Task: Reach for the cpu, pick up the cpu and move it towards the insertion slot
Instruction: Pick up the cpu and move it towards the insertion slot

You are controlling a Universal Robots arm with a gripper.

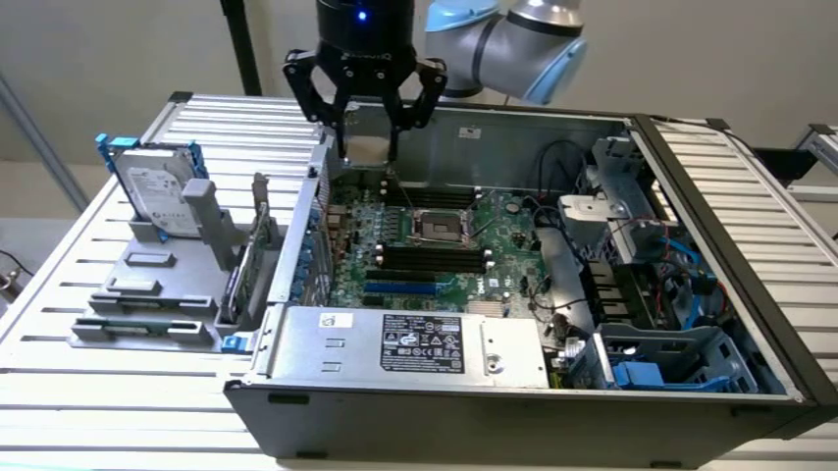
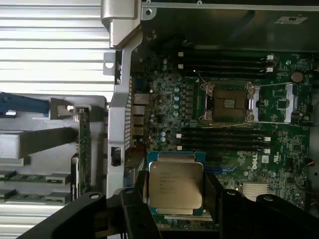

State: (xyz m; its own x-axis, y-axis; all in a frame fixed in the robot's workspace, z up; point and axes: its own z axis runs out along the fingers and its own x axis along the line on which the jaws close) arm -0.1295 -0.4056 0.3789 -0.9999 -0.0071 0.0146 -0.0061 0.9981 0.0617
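1. The cpu [image 2: 175, 185] sits pinched between the fingers of the gripper [image 1: 368, 147], held up in the air above the far left corner of the open computer case [image 1: 733, 245] in the exterior view; it is off any surface.
2. The gripper's two dark fingers close on opposite edges of the chip, its silvery top facing the wrist camera.
3. The insertion slot [image 1: 442, 228] lies below and toward the exterior view's right of the chip, on the motherboard [image 1: 504, 231], its metal frame open around a dark centre, flanked by long black memory slots [image 1: 426, 257].
4. By my reading, reach and pick-up are done and the carry toward the socket is in hand. Finishing it calls for travel across the board until the chip is square over the frame, clear of the case wall beside the gripper.
5. The exterior view gives the height of the chip above the board; the wrist view gives the printed face of the chip and its offset from the socket [image 2: 228, 102].
6. A hard drive [image 1: 160, 196] stands upright in a grey rack outside the case, well apart.
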